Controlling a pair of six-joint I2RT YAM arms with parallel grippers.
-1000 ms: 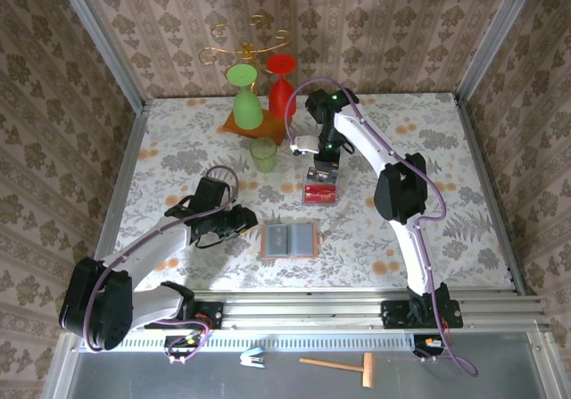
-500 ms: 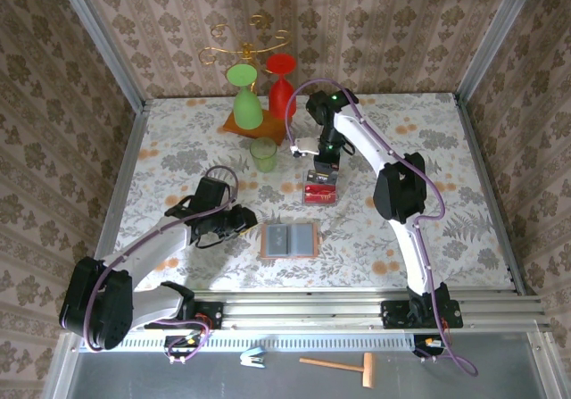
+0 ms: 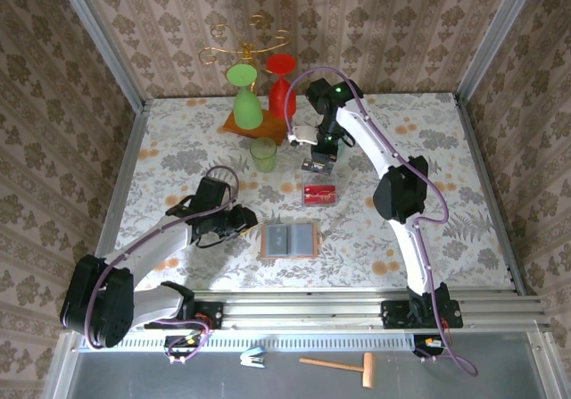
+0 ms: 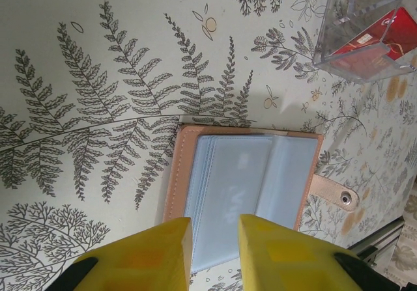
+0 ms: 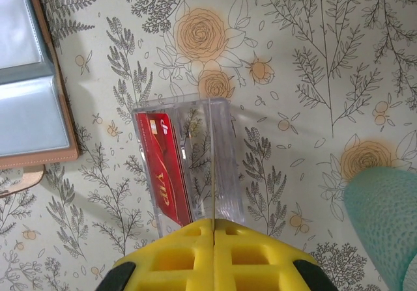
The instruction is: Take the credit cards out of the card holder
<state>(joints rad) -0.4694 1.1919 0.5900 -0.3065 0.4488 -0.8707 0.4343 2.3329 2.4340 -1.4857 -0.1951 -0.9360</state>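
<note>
Currently one of the thin, stiff, probably slick credit cards (image 5: 163,167) sits in a clear box (image 5: 225,174) near the open card holder (image 4: 260,174), best pinched by an exposed edge; the left gripper (image 4: 214,229) is slightly open and empty, the right gripper (image 5: 214,224) fully closed on another.

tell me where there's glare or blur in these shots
Left wrist: pale sheen on the card holder sleeves, no blur there. Right wrist: bright glints along the clear box walls, red card crisp. Top external: even light, soft shadows on the table.
</note>
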